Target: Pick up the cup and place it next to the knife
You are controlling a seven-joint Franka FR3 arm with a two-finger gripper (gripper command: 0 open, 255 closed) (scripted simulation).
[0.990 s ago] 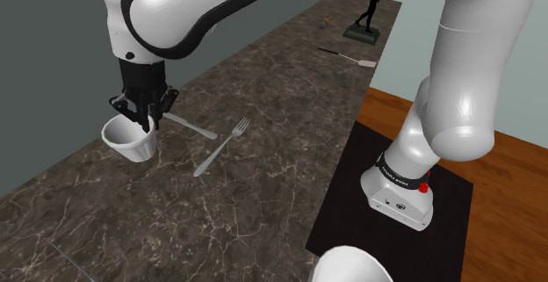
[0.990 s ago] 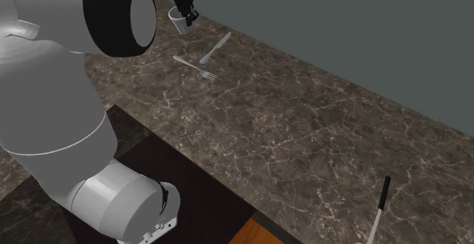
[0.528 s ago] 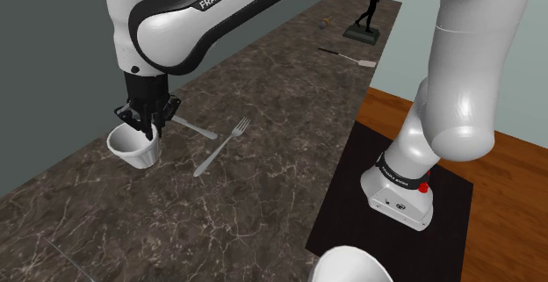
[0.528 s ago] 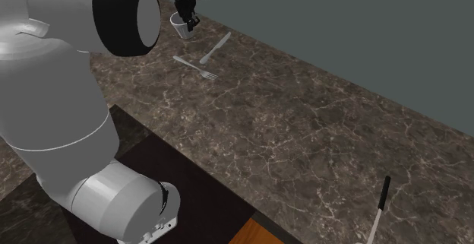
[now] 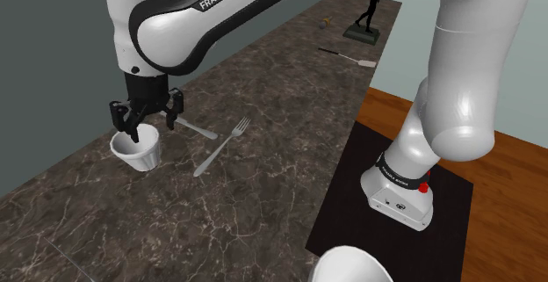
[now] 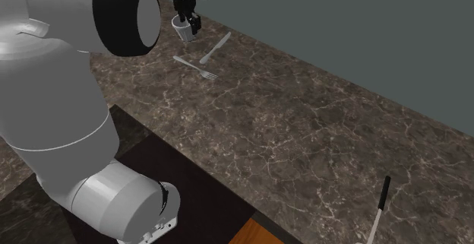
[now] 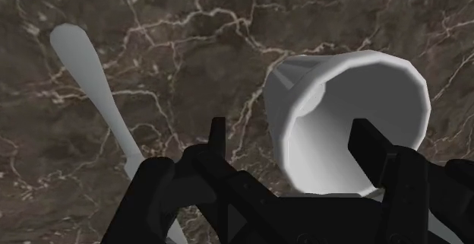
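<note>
While the white cup (image 5: 138, 151) stands upright on the dark marbled counter (image 5: 290, 104), just beside the knife (image 5: 193, 129) with the fork (image 5: 224, 147) a little further off, it looks a light, stiff, ridge-walled thing. It's likely slippery, so the rim is the place to pinch, one finger inside, one outside. The gripper (image 5: 151, 129) hangs right over it, fingers spread wide and clasping nothing, one poised at the cup's mouth. The arm (image 5: 211, 8) arches high over the counter, wrist pointing straight down.

Fork (image 5: 219, 148), dark figurine (image 5: 360, 33), marbled counter (image 5: 290, 104)
</note>
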